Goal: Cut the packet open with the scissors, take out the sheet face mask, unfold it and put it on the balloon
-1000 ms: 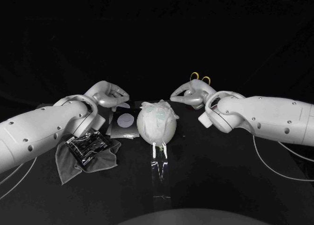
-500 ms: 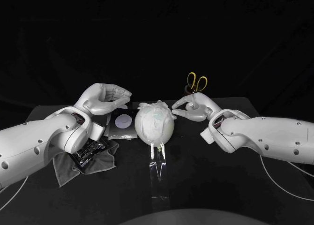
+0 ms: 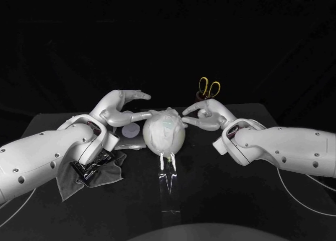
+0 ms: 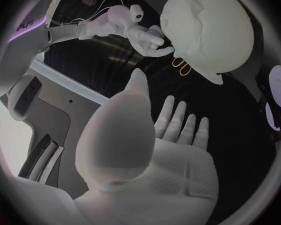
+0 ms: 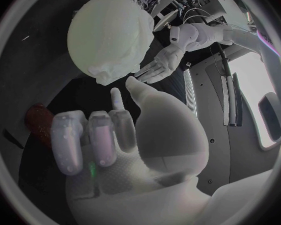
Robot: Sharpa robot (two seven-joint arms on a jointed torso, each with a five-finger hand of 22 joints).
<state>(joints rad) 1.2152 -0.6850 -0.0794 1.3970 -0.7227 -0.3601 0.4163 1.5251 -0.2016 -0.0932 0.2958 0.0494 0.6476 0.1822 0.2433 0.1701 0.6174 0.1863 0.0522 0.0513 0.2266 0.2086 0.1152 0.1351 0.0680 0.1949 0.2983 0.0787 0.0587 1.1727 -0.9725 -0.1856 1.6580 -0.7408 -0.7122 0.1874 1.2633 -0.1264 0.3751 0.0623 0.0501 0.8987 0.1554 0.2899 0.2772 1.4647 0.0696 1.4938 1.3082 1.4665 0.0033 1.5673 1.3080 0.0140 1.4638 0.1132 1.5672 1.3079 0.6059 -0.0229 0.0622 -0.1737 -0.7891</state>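
Note:
The pale balloon [image 3: 166, 134] stands mid-table with the crumpled white sheet mask [image 3: 168, 118] draped over its top. My left hand [image 3: 123, 107] hovers at the balloon's upper left, palm flat and fingers spread, holding nothing [image 4: 172, 130]. My right hand [image 3: 205, 113] sits just right of the balloon's top, most fingers curled in, one finger and the thumb pointing at the mask; nothing shows in its grasp [image 5: 106, 135]. The cut packet [image 3: 129, 133] lies left of the balloon, partly behind my left arm. The yellow-handled scissors [image 3: 209, 89] stand behind my right hand.
A grey cloth [image 3: 75, 175] with a black clear-topped box [image 3: 92, 164] on it lies under my left forearm. A clear strip [image 3: 168, 183] runs from the balloon's base toward the table's front edge.
My left hand has opened from a loose pinch to a flat open palm and reached toward the balloon's top. The right hand has stayed almost still over the last half second.

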